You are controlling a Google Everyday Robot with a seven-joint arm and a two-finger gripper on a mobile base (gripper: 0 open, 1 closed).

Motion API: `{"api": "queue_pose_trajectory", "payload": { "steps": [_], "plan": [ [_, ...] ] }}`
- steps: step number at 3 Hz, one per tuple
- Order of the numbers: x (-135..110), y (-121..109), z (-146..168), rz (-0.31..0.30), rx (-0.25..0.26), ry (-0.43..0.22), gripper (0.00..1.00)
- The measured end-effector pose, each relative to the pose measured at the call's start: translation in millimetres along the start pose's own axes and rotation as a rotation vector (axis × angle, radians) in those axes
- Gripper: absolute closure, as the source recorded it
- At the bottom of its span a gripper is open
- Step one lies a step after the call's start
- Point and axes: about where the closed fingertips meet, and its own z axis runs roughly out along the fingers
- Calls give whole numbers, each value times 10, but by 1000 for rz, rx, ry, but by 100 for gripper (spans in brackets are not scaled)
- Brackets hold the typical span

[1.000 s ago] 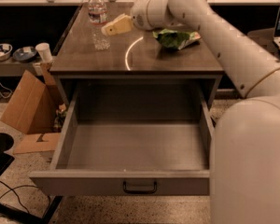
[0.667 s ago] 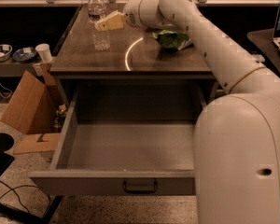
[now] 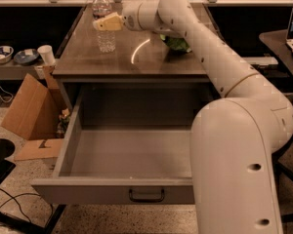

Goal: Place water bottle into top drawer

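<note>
Camera view | arm (image 3: 210,57) stretched forward | tool (image 3: 101,23) at water bottle (image 3: 106,41)

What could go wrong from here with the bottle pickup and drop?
1. The gripper sits high on the upright water bottle, which stands near the tabletop's left edge; a sideways nudge could tip it or push it off.
2. The arm passes over a green item and might sweep it along.
3. The top drawer is open, but the arm covers its right side, so the release spot may be hard to judge.
</note>
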Motion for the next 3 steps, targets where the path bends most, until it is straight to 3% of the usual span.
{"api": "queue_pose_trajectory", "payload": {
  "steps": [1, 3],
  "plan": [
    [2, 132, 222, 13, -55, -28, 49],
    [2, 132, 222, 13, -55, -28, 95]
  ]
}}
